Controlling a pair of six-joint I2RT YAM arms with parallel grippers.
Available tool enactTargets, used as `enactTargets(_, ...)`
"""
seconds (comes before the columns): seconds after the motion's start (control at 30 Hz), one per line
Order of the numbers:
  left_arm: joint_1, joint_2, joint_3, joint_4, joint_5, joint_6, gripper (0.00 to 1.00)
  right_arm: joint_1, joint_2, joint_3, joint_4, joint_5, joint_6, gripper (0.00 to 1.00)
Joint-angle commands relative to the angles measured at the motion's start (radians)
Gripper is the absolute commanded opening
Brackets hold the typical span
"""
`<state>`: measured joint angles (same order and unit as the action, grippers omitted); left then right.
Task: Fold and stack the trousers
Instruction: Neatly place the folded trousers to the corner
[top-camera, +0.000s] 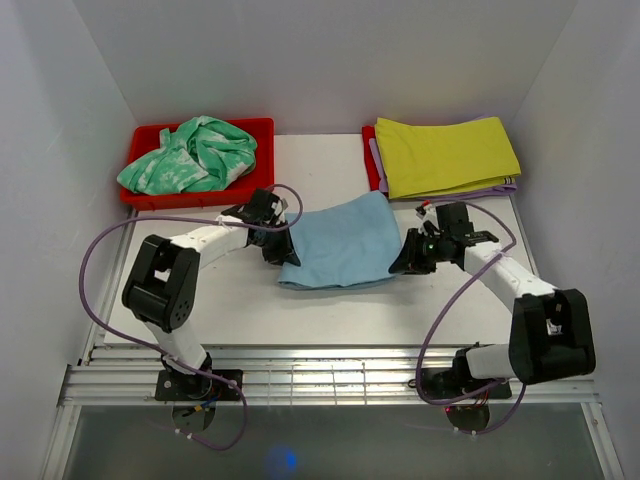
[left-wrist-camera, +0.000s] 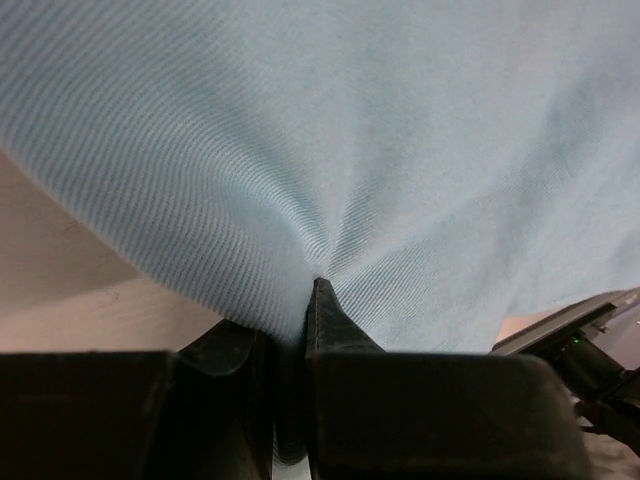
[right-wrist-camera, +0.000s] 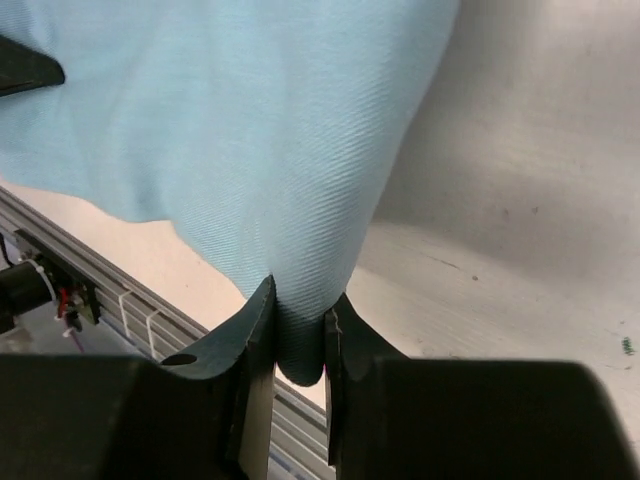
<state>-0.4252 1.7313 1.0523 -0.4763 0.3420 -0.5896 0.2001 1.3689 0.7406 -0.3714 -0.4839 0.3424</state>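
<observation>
The light sky-blue soft cloth trousers (top-camera: 340, 242), folded up mid-counter (top-camera: 250, 300), look light and floppy, so expect sagging. The left pincer (left-wrist-camera: 312, 300) and right pincer (right-wrist-camera: 298, 325) are each pinched shut on opposite side edges. Decent spots imo, just catch every layer.

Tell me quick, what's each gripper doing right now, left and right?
Left gripper: closed, pinching the trousers.
Right gripper: closed, pinching the opposite edge of the same trousers.
</observation>
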Motion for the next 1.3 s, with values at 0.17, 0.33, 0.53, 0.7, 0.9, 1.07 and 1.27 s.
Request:
enactTargets(0.17, -0.072, -0.183, 0.196, -0.064, -0.123, 0.109, 0.00, 0.044, -0.185, 0.235, -0.112, 0.171, -0.232, 0.08)
enactTargets(0.33, -0.081, -0.219, 0.256, -0.026, -0.162, 0.154, 0.00, 0.044, -0.229, 0.321, -0.126, 0.217, -0.331, 0.08)
enactTargets(0.53, -0.110, -0.190, 0.415, 0.048, -0.216, 0.235, 0.00, 0.042, -0.203, 0.478, -0.118, 0.249, -0.462, 0.08)
enactTargets(0.7, -0.159, -0.064, 0.633, 0.082, -0.270, 0.306, 0.00, -0.005, -0.142, 0.635, -0.089, 0.260, -0.531, 0.08)
enactTargets(0.9, -0.208, 0.080, 0.926, 0.088, -0.327, 0.370, 0.00, -0.110, -0.056, 0.786, -0.092, 0.121, -0.511, 0.08)
enactTargets(1.07, -0.219, 0.096, 0.968, 0.148, -0.391, 0.389, 0.00, -0.113, -0.018, 0.798, -0.052, -0.001, -0.426, 0.08)
enactTargets(1.27, -0.219, 0.094, 0.973, 0.248, -0.391, 0.419, 0.00, -0.119, 0.059, 0.914, -0.024, 0.027, -0.402, 0.08)
